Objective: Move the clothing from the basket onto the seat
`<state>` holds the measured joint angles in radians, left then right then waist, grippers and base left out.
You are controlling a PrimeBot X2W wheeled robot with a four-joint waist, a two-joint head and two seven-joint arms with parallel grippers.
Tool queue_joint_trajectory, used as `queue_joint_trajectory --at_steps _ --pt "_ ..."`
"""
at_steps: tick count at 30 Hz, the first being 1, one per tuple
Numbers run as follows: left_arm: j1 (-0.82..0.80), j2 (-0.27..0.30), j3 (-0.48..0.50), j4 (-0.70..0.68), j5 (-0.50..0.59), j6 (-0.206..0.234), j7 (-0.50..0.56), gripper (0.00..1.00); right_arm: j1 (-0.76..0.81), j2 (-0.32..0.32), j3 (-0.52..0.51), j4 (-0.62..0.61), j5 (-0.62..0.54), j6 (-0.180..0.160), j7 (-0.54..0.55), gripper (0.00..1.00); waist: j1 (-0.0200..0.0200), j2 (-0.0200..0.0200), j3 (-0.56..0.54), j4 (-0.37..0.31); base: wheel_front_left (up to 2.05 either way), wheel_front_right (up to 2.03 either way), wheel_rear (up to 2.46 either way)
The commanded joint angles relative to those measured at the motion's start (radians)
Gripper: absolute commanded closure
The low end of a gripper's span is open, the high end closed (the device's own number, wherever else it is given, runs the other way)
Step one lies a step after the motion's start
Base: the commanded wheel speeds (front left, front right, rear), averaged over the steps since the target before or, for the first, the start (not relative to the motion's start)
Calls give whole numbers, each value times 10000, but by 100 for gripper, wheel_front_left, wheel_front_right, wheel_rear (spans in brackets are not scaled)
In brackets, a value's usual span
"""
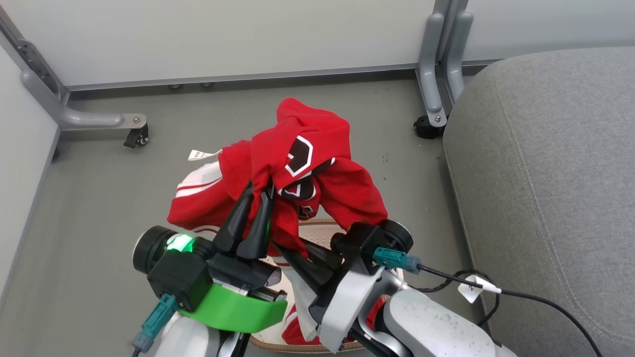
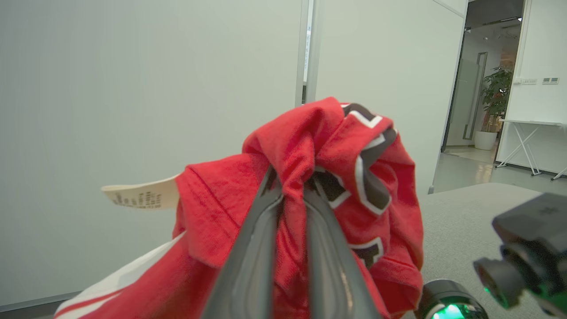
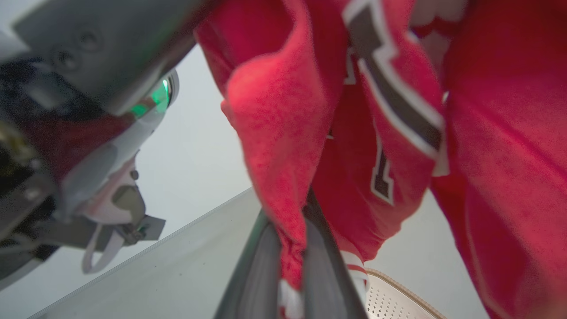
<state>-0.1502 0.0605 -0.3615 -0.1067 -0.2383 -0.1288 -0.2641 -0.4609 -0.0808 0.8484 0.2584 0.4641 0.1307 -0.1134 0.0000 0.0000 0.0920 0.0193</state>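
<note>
Left gripper (image 1: 260, 189): two dark fingers pressed together on a bunched fold of red clothing (image 1: 302, 148), lifted above the basket; the left wrist view shows the left gripper (image 2: 290, 188) with fabric squeezed between the tips and spilling over both sides.

Right gripper (image 1: 287, 252): low and to the right of the left one, its fingers reaching under the hanging cloth; in the right wrist view the right gripper (image 3: 288, 217) has its fingers closed on a red strip that runs down between them.

Clothing: a red bundle with black-and-white lettering, held up by both grippers, draped over them and trailing down into the basket. A white panel with red stripes hangs on the left side, and a pale care label (image 1: 202, 154) sticks out beside it. The bundle (image 2: 381, 186) also shows from the left wrist, and up close (image 3: 274, 110) from the right.

Basket (image 1: 317, 221): on the floor directly under the bundle, largely covered by the arms; its brown rim and cream perforated wall (image 3: 392, 299) peek out below the cloth.

Seat (image 1: 545, 173): large grey cushion at the right of the head view, well apart from the clothing.

Surroundings: grey floor (image 1: 99, 208), pale wall panels on metal feet with a caster (image 1: 137, 137).
</note>
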Motion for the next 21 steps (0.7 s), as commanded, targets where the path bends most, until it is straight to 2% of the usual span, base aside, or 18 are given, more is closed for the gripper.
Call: queue_joint_trajectory --at_steps 1,2,3,11,21 --pt "-107 82 29 27 -24 -35 -6 79 -154 -67 -3 36 24 1 -82 100 0 0 -3 7 0 0 0" --pt "-89 77 54 76 -18 -35 -4 20 -172 -81 -25 55 -25 1 -115 100 0 0 -5 10 0 0 0" --pt "-103 82 76 92 71 -35 -4 0 -169 -82 -54 72 -47 1 -129 100 0 0 -10 13 0 0 0" --pt "-69 218 -137 136 323 -36 -4 0 -195 -137 -485 327 -258 1 -327 100 0 0 -3 58 0 0 0" --pt "508 1207 -1428 739 351 -34 12 0 -353 -278 -921 1042 -353 1 -541 100 0 0 7 179 0 0 0"
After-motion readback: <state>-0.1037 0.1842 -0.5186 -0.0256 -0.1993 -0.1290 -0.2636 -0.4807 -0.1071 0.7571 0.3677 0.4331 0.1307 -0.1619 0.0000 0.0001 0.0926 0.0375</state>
